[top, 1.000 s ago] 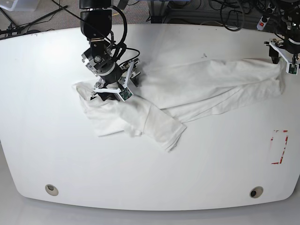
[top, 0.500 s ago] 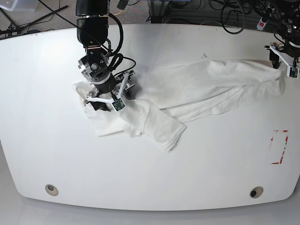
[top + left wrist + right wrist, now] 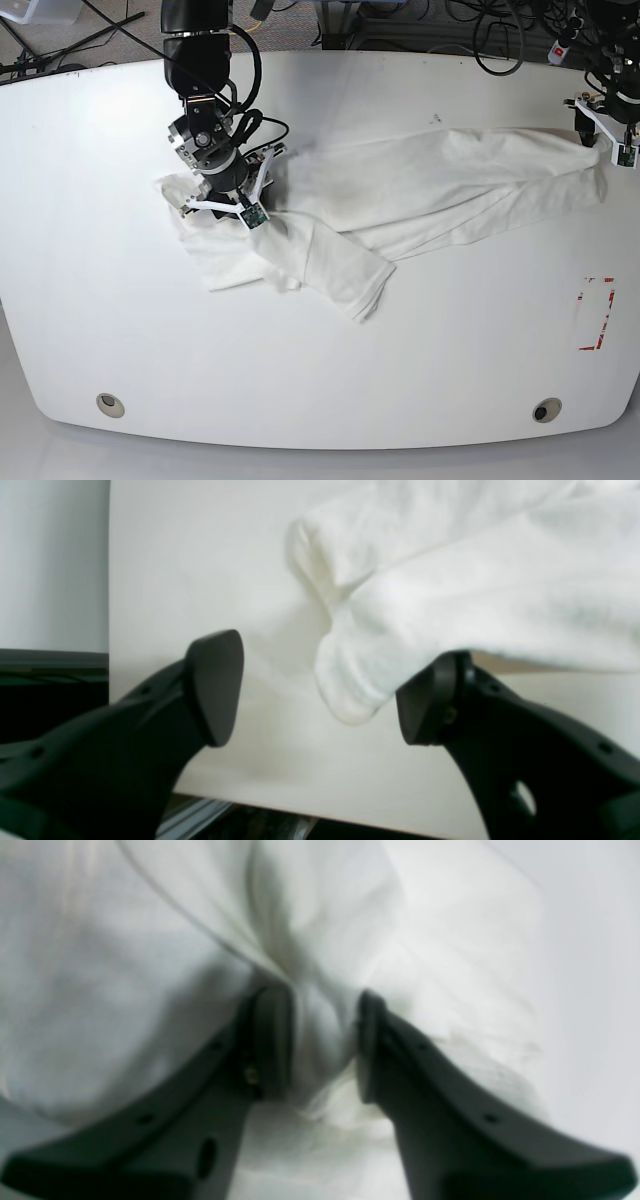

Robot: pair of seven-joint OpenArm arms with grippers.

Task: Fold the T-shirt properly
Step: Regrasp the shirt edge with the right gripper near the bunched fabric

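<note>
White rounded table [image 3: 320,370], viewed from above, carrying one garment and two arms; cables and stands crowd the floor beyond its far edge

T-shirt [image 3: 420,190]: white, crumpled, stretched in a long band across the far half of the table from the base view's left to its far right; a folded flap juts toward the near side around the middle. No print shows on any visible face

Right gripper [image 3: 322,1045]: at the bunched end of the shirt on the base view's left [image 3: 225,200]. Wrist view, blurred, shows the two dark fingers [image 3: 272,1040] drawn close with a ridge of white cloth pinched between them

Left gripper [image 3: 320,690]: at the table's far right corner in the base view [image 3: 608,125], by the other end of the shirt. Fingers [image 3: 215,685] spread wide; a rounded fold of cloth hangs down into the gap, lying against the top of one finger, clear of the other

Red-and-white marking [image 3: 597,313]: on the tabletop near the right edge, well apart from the shirt

Two round fittings [image 3: 110,404] set into the near edge of the table, one at each side
</note>
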